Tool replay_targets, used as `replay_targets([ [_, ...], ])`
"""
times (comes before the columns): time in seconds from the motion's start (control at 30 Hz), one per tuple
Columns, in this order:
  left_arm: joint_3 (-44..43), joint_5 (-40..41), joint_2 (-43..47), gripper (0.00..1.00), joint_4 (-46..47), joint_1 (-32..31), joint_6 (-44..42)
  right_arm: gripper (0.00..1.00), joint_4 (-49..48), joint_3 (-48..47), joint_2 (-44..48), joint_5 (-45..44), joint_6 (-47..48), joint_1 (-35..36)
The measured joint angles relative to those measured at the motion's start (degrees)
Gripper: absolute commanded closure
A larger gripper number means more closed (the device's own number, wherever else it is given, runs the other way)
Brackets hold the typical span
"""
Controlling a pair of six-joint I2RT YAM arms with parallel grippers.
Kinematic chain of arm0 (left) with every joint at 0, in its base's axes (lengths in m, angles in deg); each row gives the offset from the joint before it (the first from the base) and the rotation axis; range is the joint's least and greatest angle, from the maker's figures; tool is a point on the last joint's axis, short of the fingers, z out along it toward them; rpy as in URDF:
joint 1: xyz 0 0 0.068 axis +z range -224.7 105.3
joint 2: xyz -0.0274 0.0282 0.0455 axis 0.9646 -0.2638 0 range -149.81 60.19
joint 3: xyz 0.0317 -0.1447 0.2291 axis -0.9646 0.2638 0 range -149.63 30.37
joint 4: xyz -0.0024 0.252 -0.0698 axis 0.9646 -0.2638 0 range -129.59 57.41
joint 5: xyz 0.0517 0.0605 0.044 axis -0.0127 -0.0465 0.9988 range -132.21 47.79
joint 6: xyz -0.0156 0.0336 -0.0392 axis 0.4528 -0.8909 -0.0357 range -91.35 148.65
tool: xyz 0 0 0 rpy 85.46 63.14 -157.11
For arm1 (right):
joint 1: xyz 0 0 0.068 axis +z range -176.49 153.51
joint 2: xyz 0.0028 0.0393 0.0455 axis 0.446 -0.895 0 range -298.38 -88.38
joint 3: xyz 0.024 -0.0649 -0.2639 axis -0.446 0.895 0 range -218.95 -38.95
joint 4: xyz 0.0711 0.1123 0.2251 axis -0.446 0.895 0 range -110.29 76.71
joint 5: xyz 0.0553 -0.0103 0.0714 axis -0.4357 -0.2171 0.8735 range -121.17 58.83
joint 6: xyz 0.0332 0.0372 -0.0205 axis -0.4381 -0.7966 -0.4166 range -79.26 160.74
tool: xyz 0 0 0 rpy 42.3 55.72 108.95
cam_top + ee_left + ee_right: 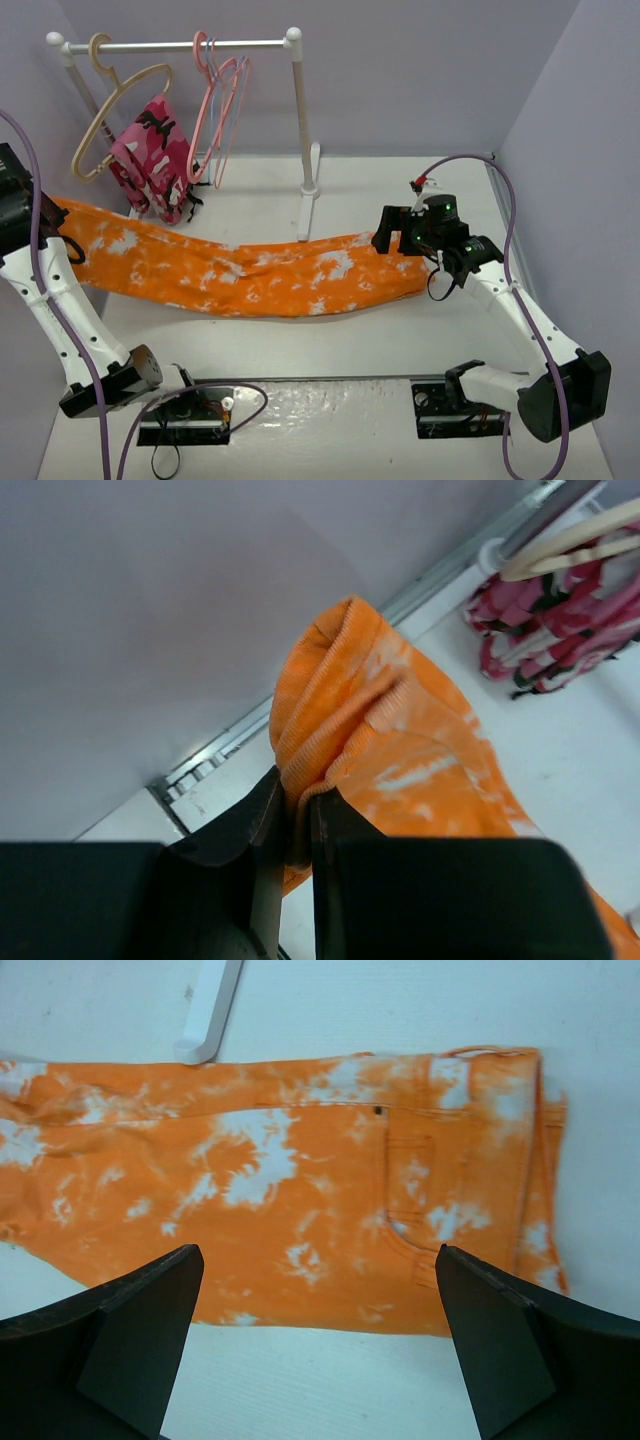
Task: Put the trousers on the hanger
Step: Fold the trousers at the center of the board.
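- The trousers [270, 275] are stretched in a long band across the white table [330, 345], from the left wall almost to the right arm.
- The left gripper [298, 800] is nearly closed. Its two jaws pinch the ribbed hem of one leg end, and only a thin fold of orange cloth sits between them.
- From this pinch the cloth falls down and away to the table, close to the corner where the table meets the wall.
- The right gripper [318, 1260] is wide open and holds nothing. It hangs above the waist end of the trousers, with one finger [140, 1330] on each side of its wrist view.
- Under it the waist end lies flat on the table, and a front pocket and the waistband can be seen.
- The hanger [203, 105] hangs by its hook on the rail of the white rack [297, 130] at the back of the table, well apart from both grippers.
- Just to its right hang thin wire hangers [232, 110].
- To its left, a beige hanger [110, 120] carries a pink-and-red patterned garment [150, 160].
- One foot of the rack [308, 205] touches the far edge of the trousers near their middle.
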Motion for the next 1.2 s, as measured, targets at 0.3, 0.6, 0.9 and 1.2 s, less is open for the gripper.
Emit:
replay_targets([
  [0.3, 16.6, -27.6, 5.7, 1.0, 6.1, -13.0, 6.0, 0.0, 2.1, 0.0, 0.2, -3.1, 1.2, 0.0],
  [0.6, 28.1, -42.9, 10.6, 1.0, 24.9, -32.9, 23.4, 0.01, 2.2, 0.0, 0.3, -5.2, 1.9, -0.2],
  [0.9, 30.0, -40.2, 7.3, 1.0, 42.2, -50.8, 36.0, 0.01, 3.2, 0.0, 5.6, -7.5, 1.7, -1.4],
  [1.2, 30.0, -34.2, -2.5, 1.0, 50.4, -61.1, 40.5, 0.01, 4.9, 0.0, 14.5, -13.5, 1.3, -2.1],
])
